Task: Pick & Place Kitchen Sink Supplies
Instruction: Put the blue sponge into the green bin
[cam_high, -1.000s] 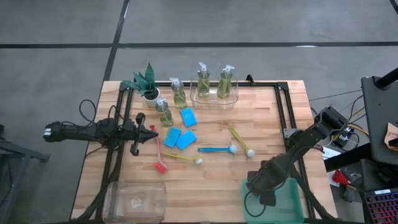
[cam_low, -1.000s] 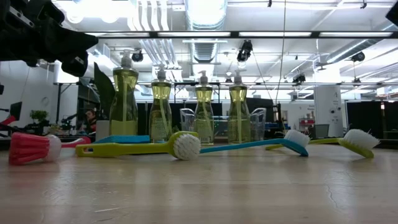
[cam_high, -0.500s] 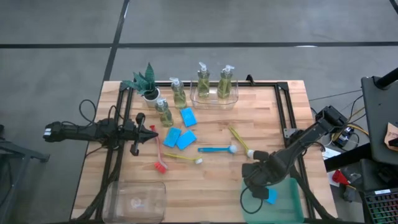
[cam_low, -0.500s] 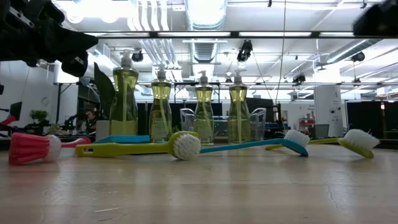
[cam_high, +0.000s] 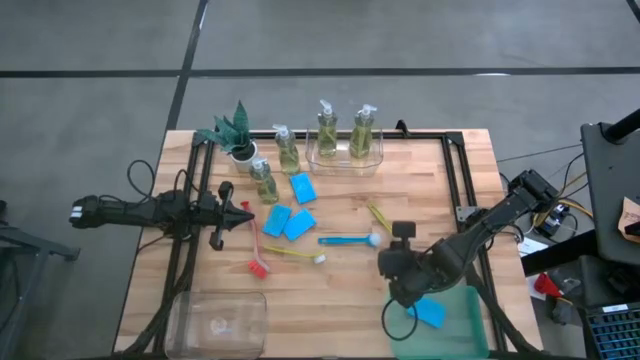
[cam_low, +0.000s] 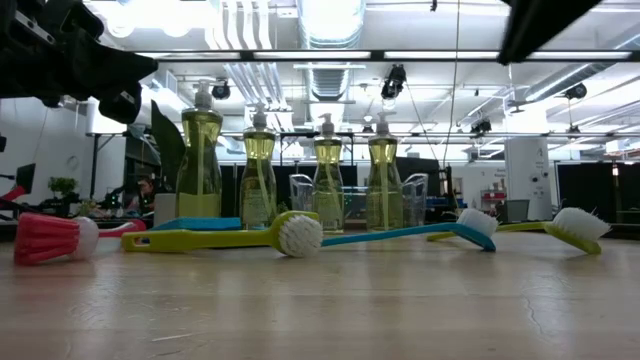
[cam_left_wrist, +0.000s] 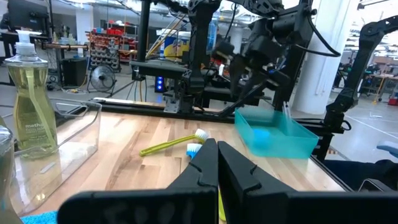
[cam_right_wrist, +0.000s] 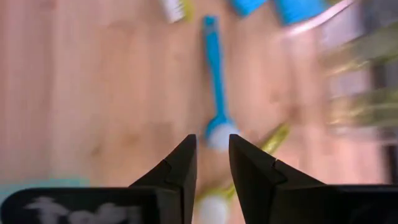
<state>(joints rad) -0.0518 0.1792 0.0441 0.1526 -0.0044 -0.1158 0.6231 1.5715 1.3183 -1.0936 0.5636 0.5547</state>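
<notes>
Four soap bottles stand at the far side: two (cam_high: 263, 181) (cam_high: 288, 151) on the table, two (cam_high: 327, 130) (cam_high: 362, 130) in a clear tray. Three blue sponges (cam_high: 291, 214) lie flat mid-table; a fourth (cam_high: 430, 312) lies in the teal bin (cam_high: 470, 335). Red (cam_high: 255, 245), yellow (cam_high: 295, 254), blue (cam_high: 350, 239) and yellow-green (cam_high: 385, 225) brushes lie on the wood. My right gripper (cam_high: 392, 258) (cam_right_wrist: 211, 142) hovers open and empty above the table, near the blue brush's head (cam_right_wrist: 217, 134). My left gripper (cam_high: 240, 210) (cam_left_wrist: 215, 147) is shut, held near the table's left edge by the red brush.
A green plant in a white pot (cam_high: 234, 133) stands at the far left corner. A clear bin (cam_high: 218, 320) sits at the near left, with the teal bin at the near right. Black frame rails (cam_high: 455, 180) run along the table's sides. Bare wood lies between the two bins.
My right gripper has moved from over the teal bin toward the table's far and left, out over the wood near the brush heads. The blue sponge that was under it now lies uncovered in the bin. My left arm has kept still.
</notes>
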